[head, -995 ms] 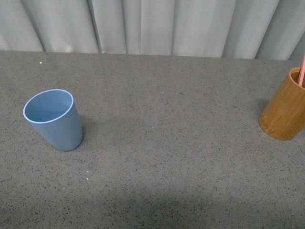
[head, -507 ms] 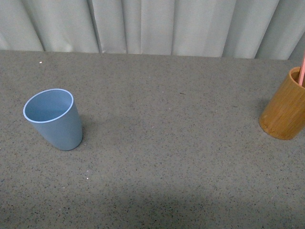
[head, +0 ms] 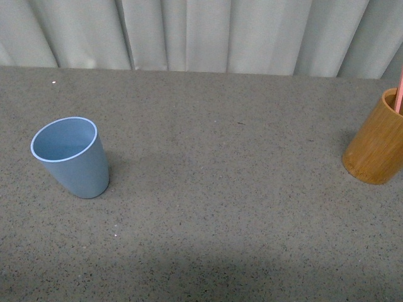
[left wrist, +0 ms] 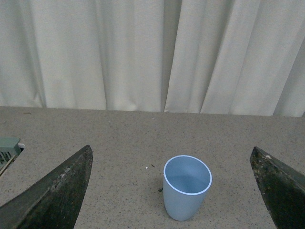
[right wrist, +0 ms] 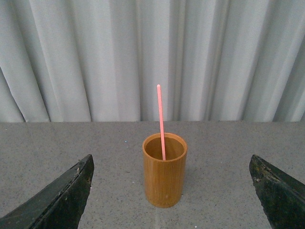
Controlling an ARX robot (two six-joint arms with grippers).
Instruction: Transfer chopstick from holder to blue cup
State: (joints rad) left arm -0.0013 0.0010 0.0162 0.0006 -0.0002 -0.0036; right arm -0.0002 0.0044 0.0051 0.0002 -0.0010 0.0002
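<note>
You had the chopstick (right wrist: 161,121) standing in the holder (right wrist: 164,179) at the far right of the front view, exactly as a second earlier; nothing had shifted. The blue cup (head: 72,160) stood well apart on the left, with bare table (head: 220,189) between them. Your left gripper (left wrist: 170,149) and right gripper (right wrist: 171,156) were both spread wide, holding nothing.

Front: high, angled down toward curtain (head: 201,34); holder (head: 376,141) well right of blue cup (head: 69,157), apparently cropped.
Left wrist: low, near, facing blue cup.
Right wrist: low, near, facing holder.
</note>
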